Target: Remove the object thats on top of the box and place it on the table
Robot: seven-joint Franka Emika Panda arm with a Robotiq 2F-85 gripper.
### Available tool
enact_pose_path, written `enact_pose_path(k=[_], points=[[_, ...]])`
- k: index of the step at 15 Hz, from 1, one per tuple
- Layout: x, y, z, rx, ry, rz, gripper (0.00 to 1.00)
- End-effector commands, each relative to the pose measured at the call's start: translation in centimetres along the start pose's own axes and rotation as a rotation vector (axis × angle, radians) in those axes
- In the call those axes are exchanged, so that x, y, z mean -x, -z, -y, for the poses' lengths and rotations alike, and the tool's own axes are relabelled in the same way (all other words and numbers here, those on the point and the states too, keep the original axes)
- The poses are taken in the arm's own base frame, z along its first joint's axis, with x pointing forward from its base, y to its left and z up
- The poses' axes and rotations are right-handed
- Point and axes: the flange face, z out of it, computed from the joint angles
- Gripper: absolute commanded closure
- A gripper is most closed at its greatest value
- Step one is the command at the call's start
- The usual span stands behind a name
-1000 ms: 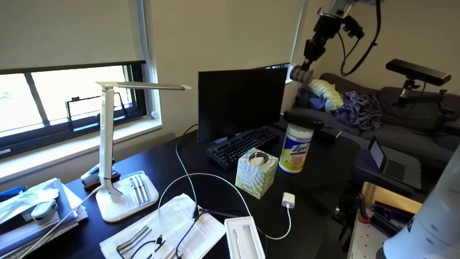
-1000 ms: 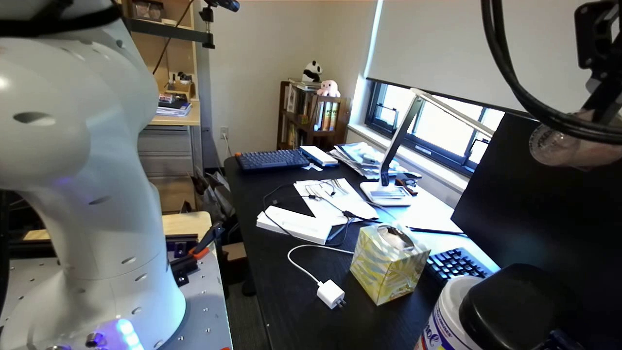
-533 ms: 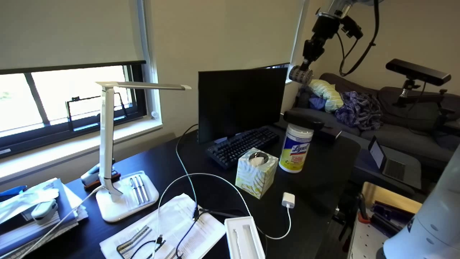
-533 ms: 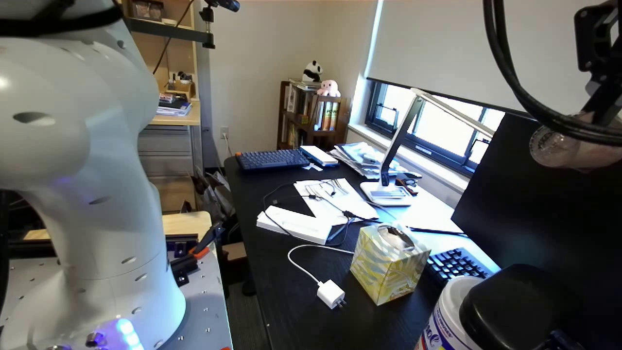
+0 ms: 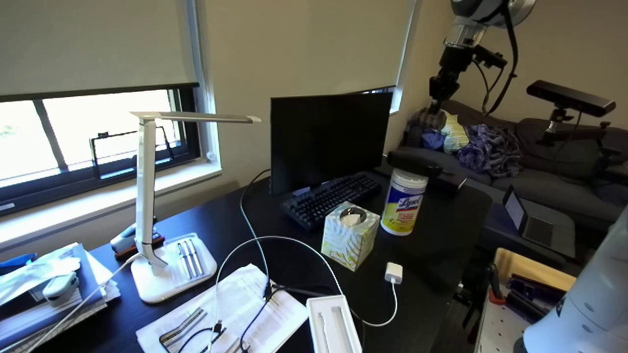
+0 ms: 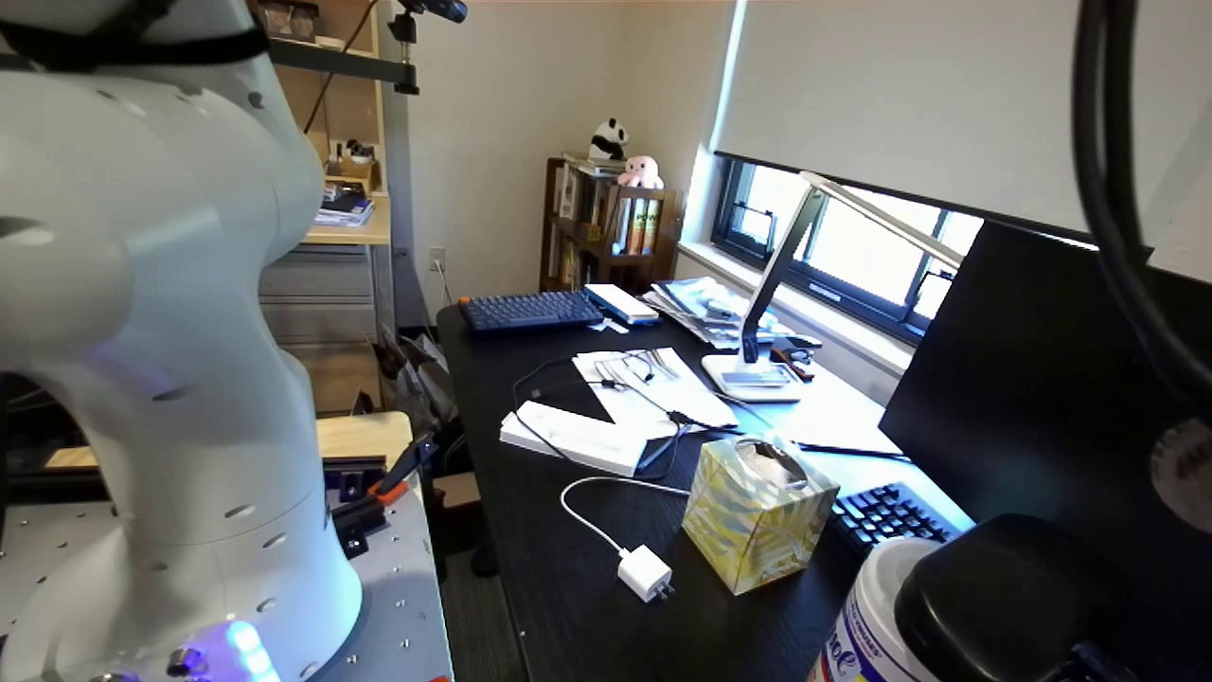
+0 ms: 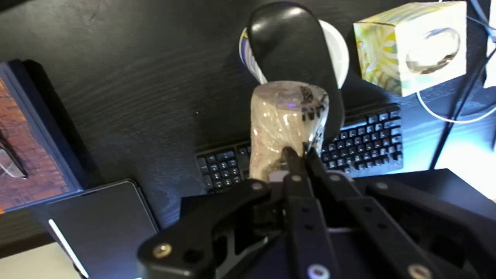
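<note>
My gripper point(image 5: 434, 109) is shut on a wrapped roll point(image 5: 431, 119), a pale, shiny, plastic-covered cylinder, held in the air beyond the monitor in an exterior view. In the wrist view the fingertips of the gripper point(image 7: 299, 151) pinch the crinkled wrap of the roll point(image 7: 286, 120). Only an edge of the roll point(image 6: 1188, 469) shows at the right of an exterior view. The box point(image 5: 350, 235), a pale patterned tissue cube, stands on the dark table point(image 5: 427, 260) with nothing but its tissue opening on top. The box also shows in the wrist view point(image 7: 432, 44).
A Lysol canister point(image 5: 404, 203) stands beside the box with a flat black object point(image 5: 414, 163) on top, below the roll in the wrist view. A monitor point(image 5: 333, 139), keyboard point(image 5: 331, 198), white lamp point(image 5: 145, 196), charger point(image 5: 394, 272) and papers share the table.
The gripper and the roll have moved right and lower in an exterior view, and towards the right edge in the other view. The roll stays gripped; the box and canister have not moved.
</note>
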Motion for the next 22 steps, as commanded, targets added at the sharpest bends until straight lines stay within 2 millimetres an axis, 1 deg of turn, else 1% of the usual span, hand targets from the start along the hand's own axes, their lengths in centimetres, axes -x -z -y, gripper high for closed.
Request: enact_pose_path(k=[1,3,6,9,10,11,12,14,17,18,19,22], points=[[-1.8,-1.8,-3.7,0.068,0.017,0.051,0.97],[-2.4,-3.4,-5.3,0.106,0.05,0.074,0.97],[-3.6,-5.9,-7.4,0.144,0.05,0.097,0.97],[-5.3,-8.8,-8.9,0.165,0.042,0.072,0.98],[-5.6,-9.8,-9.2,0.153,0.036,0.074,0.98],[-5.7,-10.6,-8.9,0.116,0.022,0.103,0.98],[-4.8,-9.6,-8.5,0.15,0.011,0.094,0.95],[-5.3,-11.2,-8.6,0.139,0.008,0.109,0.95],[-5.6,-11.2,-8.6,0.139,0.008,0.109,0.95],[-5.7,-11.3,-8.7,0.147,0.009,0.108,0.98],[-5.8,-11.9,-9.0,0.162,0.009,0.115,0.98],[-5.9,-14.6,-10.2,0.157,0.006,0.086,0.98]])
